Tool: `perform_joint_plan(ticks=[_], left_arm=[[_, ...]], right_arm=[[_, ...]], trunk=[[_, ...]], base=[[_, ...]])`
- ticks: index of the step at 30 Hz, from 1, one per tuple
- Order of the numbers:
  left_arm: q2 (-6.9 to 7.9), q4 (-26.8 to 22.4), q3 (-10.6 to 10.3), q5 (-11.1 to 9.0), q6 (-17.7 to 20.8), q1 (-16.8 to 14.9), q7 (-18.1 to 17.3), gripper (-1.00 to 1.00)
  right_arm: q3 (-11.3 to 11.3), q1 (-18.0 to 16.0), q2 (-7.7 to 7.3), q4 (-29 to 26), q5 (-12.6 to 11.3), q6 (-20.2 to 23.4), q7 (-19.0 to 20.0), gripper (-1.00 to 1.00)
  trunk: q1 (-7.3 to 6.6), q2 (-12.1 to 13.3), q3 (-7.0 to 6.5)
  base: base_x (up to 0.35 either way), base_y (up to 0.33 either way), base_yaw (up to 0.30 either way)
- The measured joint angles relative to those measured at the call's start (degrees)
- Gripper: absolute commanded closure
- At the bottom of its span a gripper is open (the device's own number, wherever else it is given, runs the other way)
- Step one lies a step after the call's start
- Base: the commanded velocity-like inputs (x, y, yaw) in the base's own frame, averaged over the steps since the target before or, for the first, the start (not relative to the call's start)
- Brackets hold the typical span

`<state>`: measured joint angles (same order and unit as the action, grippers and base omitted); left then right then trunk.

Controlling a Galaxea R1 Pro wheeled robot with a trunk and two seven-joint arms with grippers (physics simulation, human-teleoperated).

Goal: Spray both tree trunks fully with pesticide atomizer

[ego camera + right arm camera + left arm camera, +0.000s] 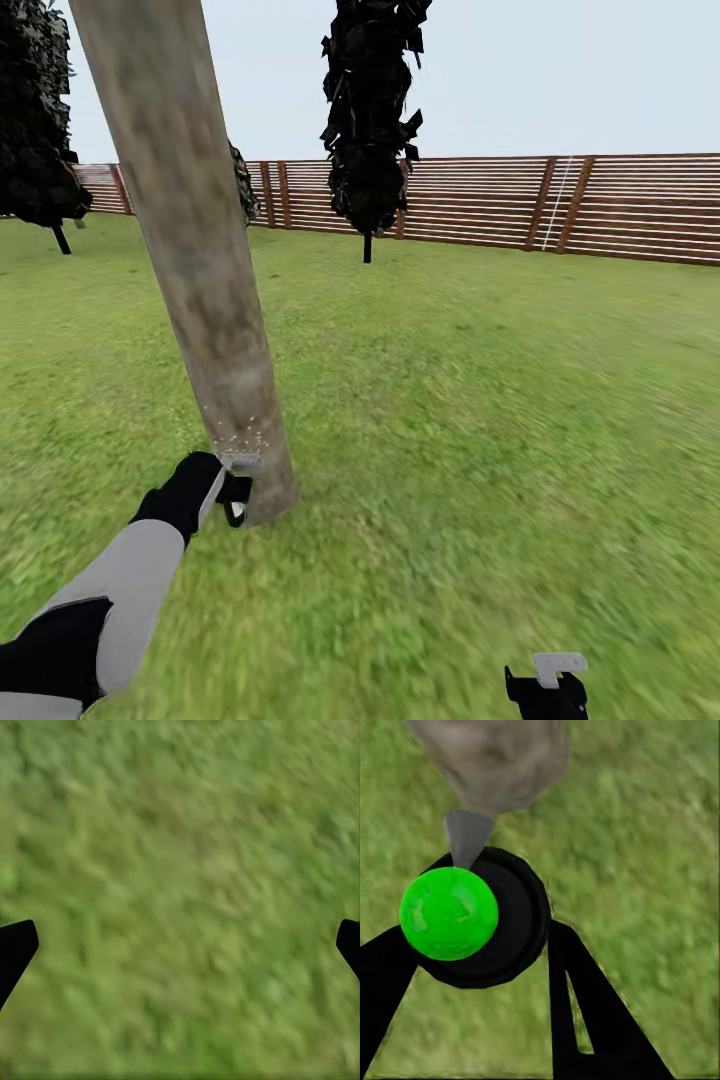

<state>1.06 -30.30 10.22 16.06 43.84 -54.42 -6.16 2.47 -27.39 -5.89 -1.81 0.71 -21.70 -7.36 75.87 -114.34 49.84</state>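
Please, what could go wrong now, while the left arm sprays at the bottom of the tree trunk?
1. The white pesticide specks sit only low on the tree trunk; the bark higher up looks bare, so coverage may stay incomplete.
2. The left gripper holds the atomizer very close to the trunk, so it could bump the bark and shift between the jaws.

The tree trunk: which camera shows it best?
The head view: the tree trunk rises from the lawn, white specks near its base by the left claw. The left wrist view catches a blurred bit; the right wrist view faces grass.
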Motion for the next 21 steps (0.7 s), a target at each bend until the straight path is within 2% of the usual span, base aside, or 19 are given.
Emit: perform_joint_plan(ticks=[2, 4, 5, 6, 7, 9, 10, 11, 12, 14, 16, 18, 21], left_arm=[[1.91, -0.3, -0.2, 0.5, 1.8, -0.6, 0.0, 1.00], [5.39, -0.6, -0.2, 0.7, 2.4, -0.8, -0.3, 1.00], [7.40, -0.7, -0.2, 0.0, 2.7, -0.9, -0.3, 1.00], [8.21, -0.8, -0.2, 0.3, 2.8, -0.9, -0.4, 1.00], [8.12, -0.8, -0.3, -0.6, 2.9, -0.9, -0.4, 1.00], [7.21, -0.9, -0.9, -0.8, 3.1, -1.3, -0.4, 1.00], [5.23, -0.9, -1.9, -0.4, 4.0, -2.3, -0.4, 1.00], [4.17, -0.9, -2.2, -1.3, 5.1, -2.9, -0.2, 1.00], [3.93, -0.9, -2.4, -0.3, 6.0, -3.6, -0.2, 1.00], [4.53, -1.2, -2.5, 0.2, 6.9, -4.3, -0.1, 1.00], [6.83, -2.6, -2.6, 0.5, 7.3, -4.4, -0.2, 1.00], [8.13, -2.9, -2.6, 0.0, 7.3, -4.2, -0.3, 1.00], [8.56, -3.3, -2.6, -0.4, 7.4, -3.9, -0.3, 1.00]], right_arm=[[0.0, 0.0, 0.00, 0.0, 0.0, 0.0, 0.0, -1.00], [0.0, 0.0, 0.00, 0.0, 0.0, 0.0, 0.0, -1.00], [0.0, 0.0, 0.00, 0.0, 0.0, 0.0, 0.0, -1.00], [0.0, 0.0, 0.00, 0.0, 0.0, 0.0, 0.0, -1.00], [0.0, 0.0, 0.00, 0.0, 0.0, 0.0, 0.0, -1.00], [0.0, 0.0, 0.00, 0.0, 0.0, 0.0, 0.0, -1.00], [0.0, 0.0, 0.00, 0.0, 0.0, 0.0, 0.0, -1.00], [0.0, 0.0, 0.00, 0.0, 0.0, 0.0, 0.0, -1.00], [0.0, 0.0, 0.00, 0.0, 0.0, 0.0, 0.0, -1.00], [0.0, 0.0, 0.00, 0.0, 0.0, 0.0, 0.0, -1.00], [0.0, 0.0, 0.00, 0.0, 0.0, 0.0, 0.0, -1.00], [0.0, 0.0, 0.00, 0.0, 0.0, 0.0, 0.0, -1.00], [0.0, 0.0, 0.07, 0.0, 0.0, 0.0, 0.0, -1.00]], trunk=[[0.00, 0.0, 0.00], [0.00, 0.0, 0.00], [0.00, 0.0, 0.00], [0.00, 0.0, 0.00], [0.00, 0.0, 0.00], [0.00, 0.0, 0.00], [0.00, 0.0, 0.00], [0.00, 0.0, 0.00], [0.00, 0.0, 0.00], [0.00, 0.0, 0.00], [0.00, 0.0, 0.00], [0.00, 0.0, 0.00], [0.00, 0.0, 0.00]], base=[[0.000, 0.000, 0.000], [0.000, 0.000, 0.000], [0.000, 0.000, 0.000], [0.000, 0.000, 0.000], [0.000, 0.000, 0.000], [0.000, 0.000, 0.000], [0.000, 0.000, 0.000], [0.000, 0.000, 0.000], [0.000, 0.000, 0.000], [0.000, 0.000, 0.000], [0.000, 0.000, 0.014], [0.000, 0.000, 0.145], [0.000, -0.002, 0.250]])
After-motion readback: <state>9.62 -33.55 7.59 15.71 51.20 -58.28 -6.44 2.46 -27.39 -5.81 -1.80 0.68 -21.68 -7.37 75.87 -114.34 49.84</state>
